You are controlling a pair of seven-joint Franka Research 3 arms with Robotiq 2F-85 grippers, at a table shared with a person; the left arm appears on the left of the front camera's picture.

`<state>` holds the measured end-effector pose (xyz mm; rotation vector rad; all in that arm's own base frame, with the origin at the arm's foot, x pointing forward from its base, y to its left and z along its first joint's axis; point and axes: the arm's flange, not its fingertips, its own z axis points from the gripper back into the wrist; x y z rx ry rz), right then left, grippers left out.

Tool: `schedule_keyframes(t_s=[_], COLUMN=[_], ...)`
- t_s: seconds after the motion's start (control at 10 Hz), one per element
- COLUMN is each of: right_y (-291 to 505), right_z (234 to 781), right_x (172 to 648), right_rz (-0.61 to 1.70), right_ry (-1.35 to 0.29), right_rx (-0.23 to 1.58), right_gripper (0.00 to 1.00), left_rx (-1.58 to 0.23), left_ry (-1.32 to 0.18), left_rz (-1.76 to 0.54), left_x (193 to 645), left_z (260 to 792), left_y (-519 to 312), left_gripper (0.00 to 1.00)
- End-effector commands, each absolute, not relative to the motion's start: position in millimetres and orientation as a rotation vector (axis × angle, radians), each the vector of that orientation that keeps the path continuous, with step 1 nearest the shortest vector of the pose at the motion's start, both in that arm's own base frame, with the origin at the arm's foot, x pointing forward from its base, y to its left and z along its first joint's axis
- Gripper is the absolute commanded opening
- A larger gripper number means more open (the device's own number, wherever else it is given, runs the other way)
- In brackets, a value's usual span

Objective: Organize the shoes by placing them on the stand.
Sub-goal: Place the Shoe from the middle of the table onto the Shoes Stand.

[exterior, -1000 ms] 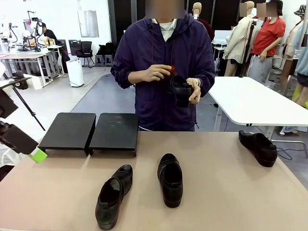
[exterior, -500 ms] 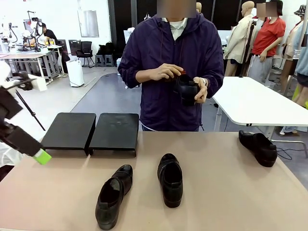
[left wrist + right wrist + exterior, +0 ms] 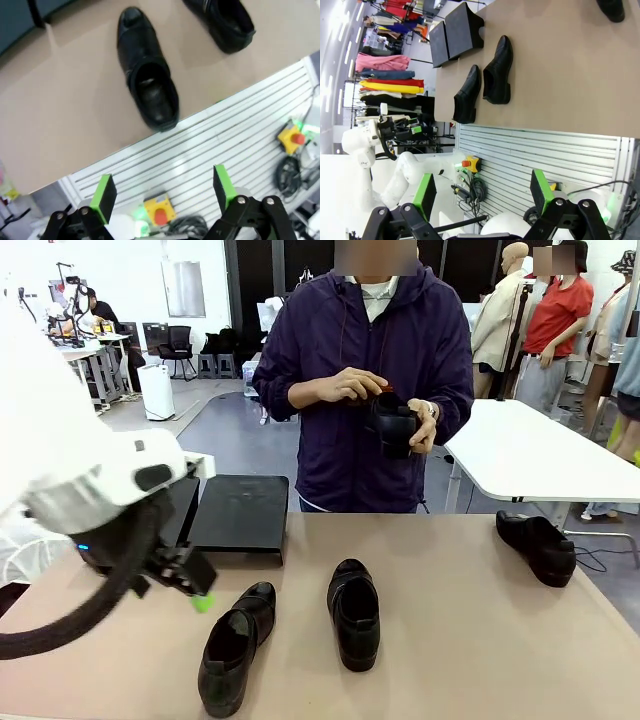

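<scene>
Black glossy leather is our target: the near-left shoe (image 3: 230, 660) lies on the table (image 3: 470, 640) close to our edge, its toe angled toward the middle shoe (image 3: 354, 613) just beside it; a third shoe (image 3: 537, 545) sits well apart at the far right; the person's hands (image 3: 340, 388) hold the fourth shoe (image 3: 392, 425) above the far side; the stand (image 3: 240, 512) waits at the far left, its visible panel bare, though our own arm (image 3: 90, 480) hides most of the other panel, so that one may or may not be bare. Our left gripper (image 3: 162, 192) is still well above the table, on its way toward the near-left shoe, jaws wide and empty; our right gripper (image 3: 482, 192) is likewise wide and empty, held back beyond our edge of the table. We judge the step in hand to be the reach for that near shoe; to do it well we should roll the wrist until the pads (image 3: 103, 197) straddle the shoe's narrow width, come down over the collar rather than the slick toe, close firmly, lift clear of the neighbour, then set it on the slope where the sole cannot slide.
</scene>
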<state>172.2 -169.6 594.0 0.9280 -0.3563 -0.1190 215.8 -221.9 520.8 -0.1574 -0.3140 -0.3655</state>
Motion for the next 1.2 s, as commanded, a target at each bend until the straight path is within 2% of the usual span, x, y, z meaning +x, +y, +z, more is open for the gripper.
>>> schedule_keyframes(t_s=[0.0,0.3,0.6,1.1], right_y=[-171,-171,-171,-171], right_z=[597,597,597,597], right_x=[173,173,173,173], right_rz=[-0.097,-0.097,-0.097,-0.097], right_ry=[-0.378,-0.378,-0.378,-0.378], right_rx=[0.948,0.948,0.948,0.948], right_gripper=[1.0,1.0,1.0,1.0], left_rx=[-0.189,-0.195,-0.178,-0.196], left_ry=[-0.305,-0.252,-0.296,-0.159], left_rz=[-0.356,-0.364,-0.383,-0.383], left_x=[244,274,296,309], left_z=[492,450,397,331], left_y=[-251,-273,-286,-306], left_gripper=[1.0,1.0,1.0,1.0])
